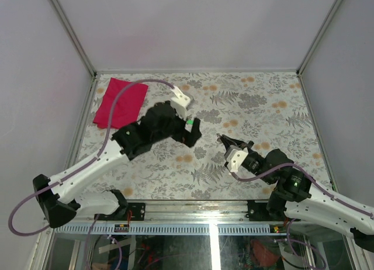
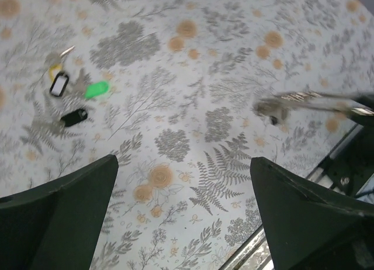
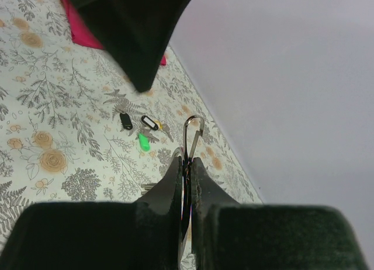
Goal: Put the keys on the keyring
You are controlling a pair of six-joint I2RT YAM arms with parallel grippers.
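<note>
My right gripper [image 3: 187,163] is shut on the keyring [image 3: 193,135], a thin silver wire loop that sticks up from between its fingers. The keyring also shows in the left wrist view [image 2: 295,99], blurred and held above the cloth. Two keys with black loop heads [image 2: 58,85] [image 2: 74,117] lie on the table beside a bright green piece [image 2: 96,90]. They also show in the right wrist view [image 3: 125,121] [image 3: 149,123]. My left gripper [image 2: 182,162] is open and empty, hovering above the table near the keys [image 1: 193,132]. My right gripper [image 1: 223,139] is just right of it.
A red cloth [image 1: 120,103] lies at the far left of the flowered tablecloth [image 1: 263,106]. Grey walls close in the table on three sides. The metal front rail [image 1: 193,207] runs along the near edge.
</note>
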